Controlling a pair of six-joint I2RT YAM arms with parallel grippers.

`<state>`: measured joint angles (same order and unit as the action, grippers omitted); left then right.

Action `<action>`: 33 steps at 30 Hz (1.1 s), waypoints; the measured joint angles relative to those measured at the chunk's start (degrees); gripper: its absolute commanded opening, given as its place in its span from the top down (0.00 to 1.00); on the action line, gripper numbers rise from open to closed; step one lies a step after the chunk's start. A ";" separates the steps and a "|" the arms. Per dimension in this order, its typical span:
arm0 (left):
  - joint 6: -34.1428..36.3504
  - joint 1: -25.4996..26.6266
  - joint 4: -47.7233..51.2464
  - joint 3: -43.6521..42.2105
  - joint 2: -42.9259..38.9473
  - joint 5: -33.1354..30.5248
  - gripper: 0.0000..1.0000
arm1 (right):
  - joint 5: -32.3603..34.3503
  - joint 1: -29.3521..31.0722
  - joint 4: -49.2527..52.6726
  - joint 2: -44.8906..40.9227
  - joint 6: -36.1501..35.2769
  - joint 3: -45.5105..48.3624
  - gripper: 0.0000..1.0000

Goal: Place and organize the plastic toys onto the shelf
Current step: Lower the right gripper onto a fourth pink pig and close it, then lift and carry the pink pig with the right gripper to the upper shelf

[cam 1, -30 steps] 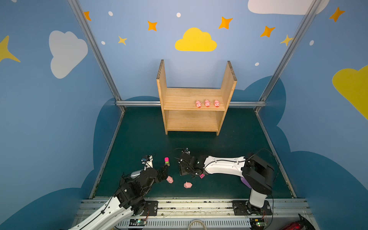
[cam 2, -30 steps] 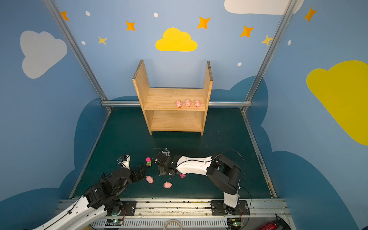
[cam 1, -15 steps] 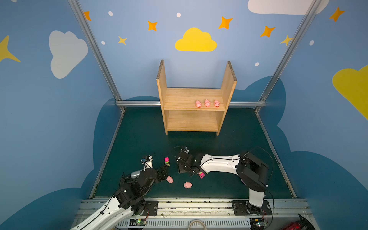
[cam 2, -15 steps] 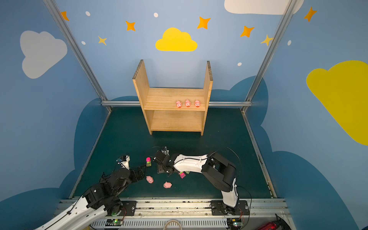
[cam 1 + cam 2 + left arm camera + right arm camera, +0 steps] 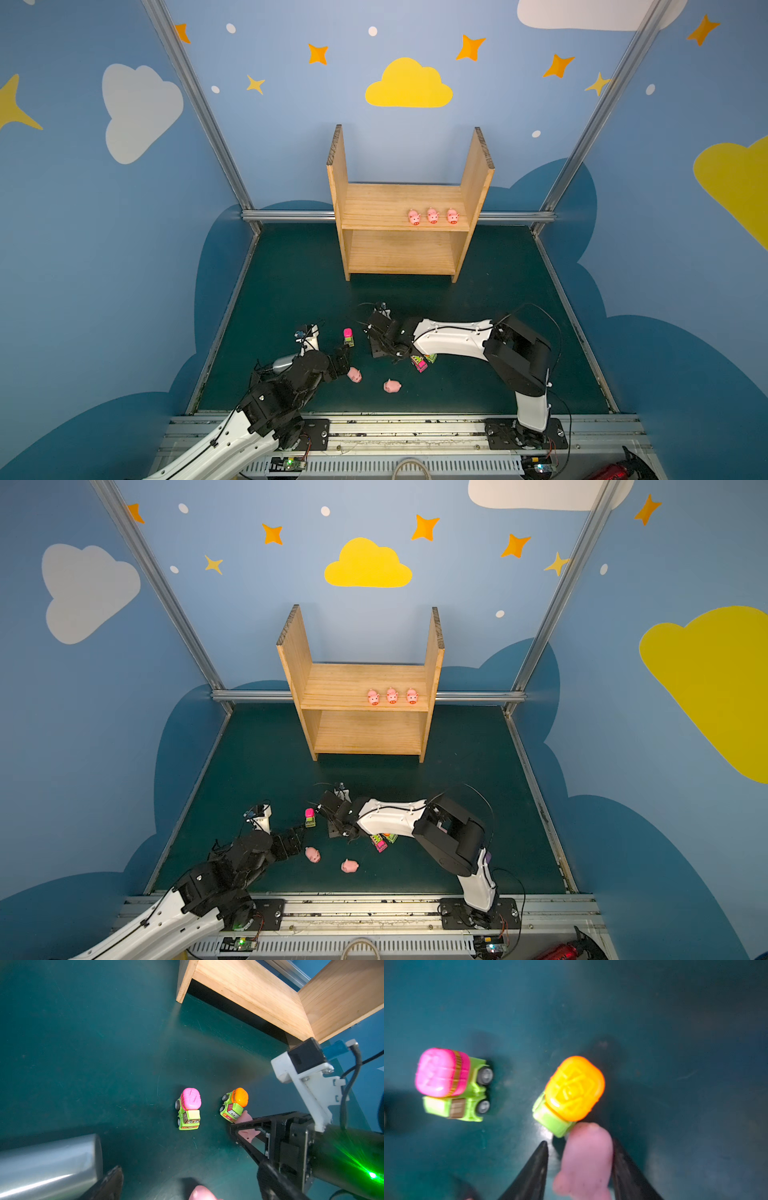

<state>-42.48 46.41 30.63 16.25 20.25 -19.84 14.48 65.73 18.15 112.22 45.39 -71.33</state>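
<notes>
Three pink pigs (image 5: 432, 216) stand in a row on the upper board of the pine shelf (image 5: 374, 203). My right gripper (image 5: 579, 1142) is low over the mat with a fourth pig (image 5: 586, 1159) between its fingers. One finger touches that pig, a gap shows at the other, and an orange-topped truck (image 5: 571, 1093) sits against the pig. A pink-topped truck (image 5: 348, 336) stands just left of it. My left gripper (image 5: 191, 1180) is open wide with a pig (image 5: 354, 375) at its tips. Another pig (image 5: 392, 386) lies on its side nearby.
A silver metal cylinder (image 5: 47, 1159) lies beside my left gripper. Two more small vehicles (image 5: 420, 364) sit under the right forearm. Blue walls enclose the mat on three sides, with the shelf at the back centre.
The right gripper's jaws have narrowed around the pig, and its arm has shifted slightly left. The left arm and the loose toys have not moved.
</notes>
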 measured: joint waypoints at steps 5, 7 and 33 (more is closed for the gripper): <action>0.00 0.00 0.00 0.00 0.00 0.00 0.00 | 1.40 0.00 0.57 0.07 -0.94 0.09 0.61; 0.00 0.00 0.00 0.00 0.00 0.00 0.00 | 2.03 0.02 0.63 0.07 -1.18 0.24 0.64; 1.22 0.00 0.11 3.67 4.00 -0.33 0.00 | 9.90 1.66 3.26 -5.81 -6.51 3.37 0.74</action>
<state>-41.25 46.41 30.74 19.92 24.25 -20.16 24.38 67.40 21.41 106.41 38.87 -67.96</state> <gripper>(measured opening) 0.996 0.258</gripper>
